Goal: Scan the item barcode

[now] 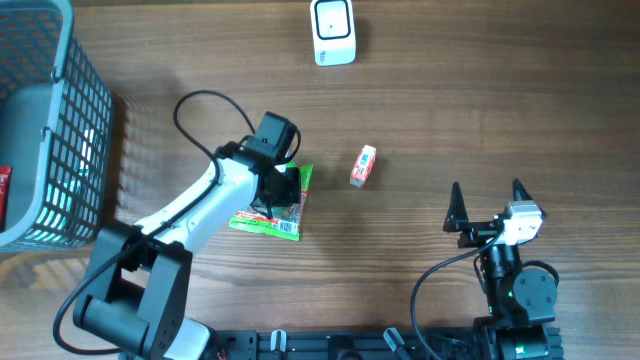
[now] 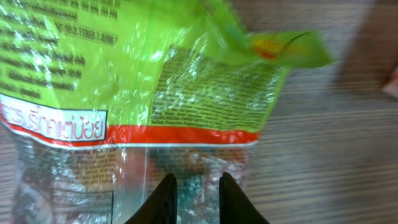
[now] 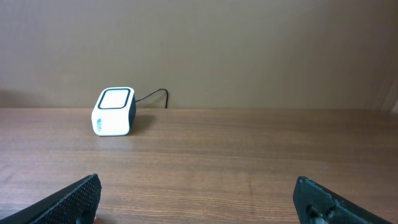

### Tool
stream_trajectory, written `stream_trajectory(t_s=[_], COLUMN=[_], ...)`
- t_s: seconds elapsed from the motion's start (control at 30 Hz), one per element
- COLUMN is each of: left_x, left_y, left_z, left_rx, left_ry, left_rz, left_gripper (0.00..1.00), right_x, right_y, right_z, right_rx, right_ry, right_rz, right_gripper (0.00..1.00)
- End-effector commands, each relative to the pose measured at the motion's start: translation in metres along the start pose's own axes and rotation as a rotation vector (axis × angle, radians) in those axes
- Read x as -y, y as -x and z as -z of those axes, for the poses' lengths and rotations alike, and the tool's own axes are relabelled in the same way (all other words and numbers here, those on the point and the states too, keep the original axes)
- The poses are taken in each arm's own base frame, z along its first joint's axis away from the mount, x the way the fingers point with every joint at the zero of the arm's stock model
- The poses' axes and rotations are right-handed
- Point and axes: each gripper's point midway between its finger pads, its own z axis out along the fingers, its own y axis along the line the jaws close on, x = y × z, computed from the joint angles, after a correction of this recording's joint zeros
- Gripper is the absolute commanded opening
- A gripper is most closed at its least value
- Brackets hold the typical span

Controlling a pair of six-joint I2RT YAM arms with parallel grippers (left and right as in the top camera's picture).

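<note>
A green and clear snack packet [image 1: 268, 222] with a red band lies flat on the wooden table; in the left wrist view the packet [image 2: 186, 81] fills most of the frame. My left gripper [image 1: 281, 193] is down on it, and its black fingers [image 2: 166, 199] stand close together on the packet's clear end. My left gripper [image 2: 198, 190] is closing on the film. The white barcode scanner [image 1: 333, 32] sits at the far edge, and the scanner [image 3: 114, 112] faces my right gripper [image 3: 199, 199]. That right gripper [image 1: 487, 203] is open and holds nothing, raised at the near right.
A small red and white box [image 1: 363, 166] lies right of the packet. A grey mesh basket [image 1: 60, 150] stands at the far left with something red inside. The scanner's black cable [image 3: 155, 94] runs behind it.
</note>
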Motion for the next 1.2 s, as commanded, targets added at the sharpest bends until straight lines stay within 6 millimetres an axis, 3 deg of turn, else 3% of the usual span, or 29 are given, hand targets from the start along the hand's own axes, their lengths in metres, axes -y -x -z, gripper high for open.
stream_trajectory(t_s=[0.0, 0.07, 0.1, 0.17, 0.27, 0.33, 0.4, 0.43, 0.47, 0.5, 0.57, 0.77, 0.97, 1.07, 1.17], left_x=[-0.013, -0.013, -0.012, -0.008, 0.004, 0.013, 0.017, 0.016, 0.012, 0.008, -0.003, -0.026, -0.031, -0.025, -0.011], left_y=[-0.012, -0.012, -0.012, -0.007, 0.016, 0.032, 0.037, 0.033, 0.026, 0.016, -0.008, -0.053, -0.060, -0.050, -0.023], left_z=[-0.018, -0.019, -0.019, -0.015, 0.011, 0.039, 0.058, 0.061, 0.060, 0.059, 0.050, 0.016, -0.006, 0.003, 0.033], left_rx=[-0.008, -0.005, -0.004, 0.008, 0.074, 0.130, 0.155, 0.148, 0.119, 0.080, -0.015, -0.131, -0.100, -0.071, 0.004], left_ry=[0.028, 0.022, 0.015, 0.000, -0.029, -0.055, -0.068, -0.066, -0.052, -0.033, 0.012, 0.068, 0.050, 0.029, -0.008], left_rz=[0.033, 0.032, 0.032, 0.030, 0.021, 0.017, 0.026, 0.043, 0.048, 0.052, 0.062, 0.086, 0.098, 0.073, 0.054], left_gripper=[0.21, 0.35, 0.38, 0.56, 0.75, 0.83, 0.83, 0.69, 0.48, 0.20, 0.04, 0.06, 0.07, 0.17, 0.32], right_x=[0.001, 0.001, 0.001, 0.001, 0.001, 0.001, 0.001, 0.001, 0.001, 0.001, 0.001, 0.001, 0.001, 0.001, 0.001], right_y=[0.002, 0.002, 0.002, 0.002, 0.002, 0.002, 0.002, 0.002, 0.002, 0.002, 0.002, 0.002, 0.002, 0.002, 0.002], right_z=[0.000, 0.000, 0.000, 0.000, 0.000, 0.000, 0.000, 0.000, 0.000, 0.000, 0.000, 0.000, 0.000, 0.000, 0.000], right_rx=[0.010, 0.010, 0.010, 0.010, 0.010, 0.010, 0.010, 0.010, 0.010, 0.010, 0.010, 0.010, 0.010, 0.010, 0.010], right_ry=[-0.003, -0.003, -0.003, -0.003, -0.003, -0.003, -0.003, -0.003, -0.003, -0.003, -0.003, -0.003, -0.003, -0.003, -0.003], right_rz=[0.010, 0.009, 0.009, 0.010, 0.009, 0.009, 0.010, 0.009, 0.009, 0.009, 0.009, 0.009, 0.010, 0.009, 0.009], right_gripper=[1.00, 1.00, 1.00, 1.00, 1.00, 0.99, 1.00, 1.00, 1.00, 1.00, 1.00, 1.00, 1.00, 1.00, 1.00])
